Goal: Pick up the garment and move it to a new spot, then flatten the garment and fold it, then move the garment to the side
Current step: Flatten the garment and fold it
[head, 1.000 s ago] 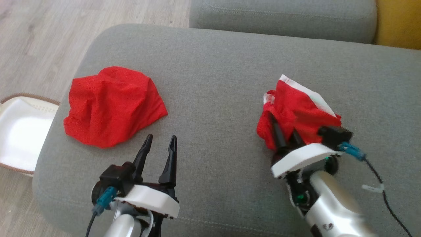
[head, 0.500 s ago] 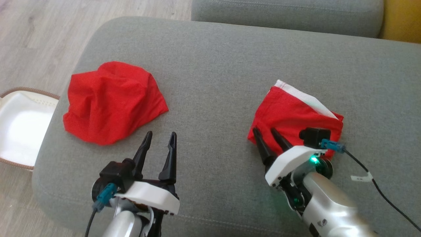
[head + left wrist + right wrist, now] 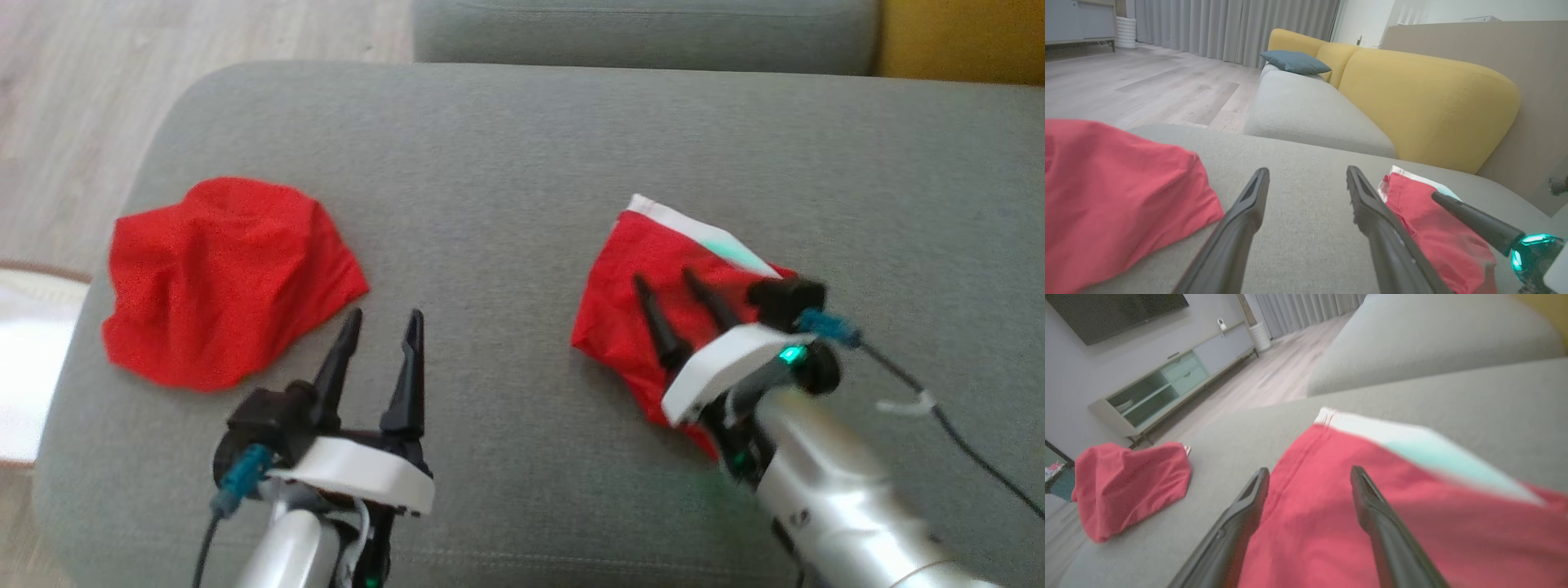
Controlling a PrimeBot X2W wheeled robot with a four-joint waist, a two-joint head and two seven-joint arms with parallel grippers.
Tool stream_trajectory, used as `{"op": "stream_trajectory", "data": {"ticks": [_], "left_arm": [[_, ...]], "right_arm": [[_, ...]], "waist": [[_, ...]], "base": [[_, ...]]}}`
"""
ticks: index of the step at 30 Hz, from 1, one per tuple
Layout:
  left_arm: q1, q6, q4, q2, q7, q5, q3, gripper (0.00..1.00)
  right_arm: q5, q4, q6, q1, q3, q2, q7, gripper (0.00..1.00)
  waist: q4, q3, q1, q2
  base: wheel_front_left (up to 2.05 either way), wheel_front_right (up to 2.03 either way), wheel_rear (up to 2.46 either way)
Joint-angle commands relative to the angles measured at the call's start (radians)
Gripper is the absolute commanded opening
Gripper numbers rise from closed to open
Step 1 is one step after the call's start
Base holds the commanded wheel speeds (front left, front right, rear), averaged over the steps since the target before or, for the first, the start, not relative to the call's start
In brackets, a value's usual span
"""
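Item 1: folded garment, red with a white band, flat on sofa seat, right side. Right pincer over it, spread, grasping nothing.
Item 2: crumpled garment, left side. Left pincer spread, empty.
Judged: 1 folded, 1 pending.

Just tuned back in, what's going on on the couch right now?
The right gripper sits open over the red garment with the white band, which lies folded on the grey cushion; its fingers grip nothing. The left gripper hovers open above bare cushion, between that piece and a crumpled red garment farther left, which nothing touches.
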Motion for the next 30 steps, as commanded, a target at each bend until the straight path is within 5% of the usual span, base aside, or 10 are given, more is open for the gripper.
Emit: {"op": "stream_trajectory", "data": {"ticks": [1, 8, 13, 28, 30], "left_arm": [[-0.057, 0.003, -0.046, 0.002, -0.012, 0.006, 0.041, 1.00], [-0.074, 0.002, -0.084, 0.002, -0.012, 0.010, 0.073, 1.00], [-0.078, 0.000, -0.092, 0.002, -0.012, 0.018, 0.090, 1.00], [-0.053, -0.003, -0.092, 0.002, -0.012, 0.028, 0.067, 1.00], [-0.055, -0.006, -0.090, 0.002, -0.012, 0.028, 0.060, 1.00]], "right_arm": [[-0.061, -0.058, 0.007, -0.032, -0.050, 0.000, -0.015, 1.00], [-0.372, -0.361, 0.007, 0.157, -0.392, -0.004, -0.016, 1.00], [-0.502, -0.550, 0.007, 0.309, -0.523, 0.008, -0.016, 1.00], [-0.478, -0.683, 0.007, 0.448, -0.528, 0.010, -0.015, 1.00], [-0.478, -0.690, 0.007, 0.445, -0.531, 0.010, -0.015, 0.00]], "waist": [[-0.029, -0.006, 0.0000, 0.0000], [-0.086, -0.015, 0.0000, 0.0000], [-0.118, -0.019, 0.0000, 0.0000], [-0.147, -0.018, 0.0000, 0.0000], [-0.139, -0.011, 0.0000, 0.0000]], "base": [[0.00, 0.00, 0.00], [0.00, 0.00, 0.00], [0.00, 0.00, 0.00], [0.00, 0.00, 0.00], [0.00, 0.00, 0.00]]}}
